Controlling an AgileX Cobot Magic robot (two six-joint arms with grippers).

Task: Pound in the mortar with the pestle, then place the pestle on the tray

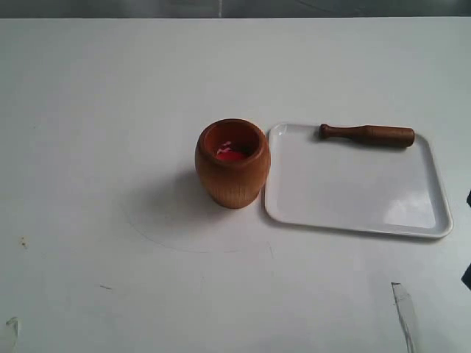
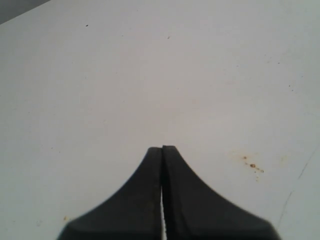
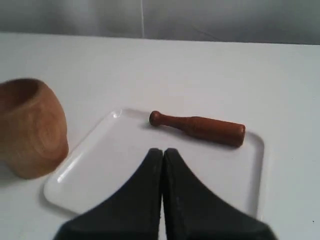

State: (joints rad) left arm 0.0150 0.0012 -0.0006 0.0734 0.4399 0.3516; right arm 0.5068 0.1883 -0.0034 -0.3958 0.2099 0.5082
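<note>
The wooden mortar [image 1: 232, 163] stands upright at the table's centre, red bits showing inside; it touches or nearly touches the left edge of the white tray [image 1: 353, 198]. On the tray's far edge lies the dark-brown pestle [image 1: 366, 134], knob end toward the mortar. In the right wrist view my right gripper [image 3: 163, 151] is shut and empty, hovering over the tray [image 3: 100, 170] short of the pestle [image 3: 199, 128], with the mortar [image 3: 31, 127] off to one side. My left gripper [image 2: 162, 149] is shut and empty over bare table. Only a dark bit of my right gripper shows in the exterior view.
The white table [image 1: 110, 110] has a few small marks and specks, with rusty spots [image 2: 252, 165] near the left gripper. A dark sliver [image 1: 468, 198] of the right gripper shows at the exterior view's right edge. The table's far edge meets a grey backdrop.
</note>
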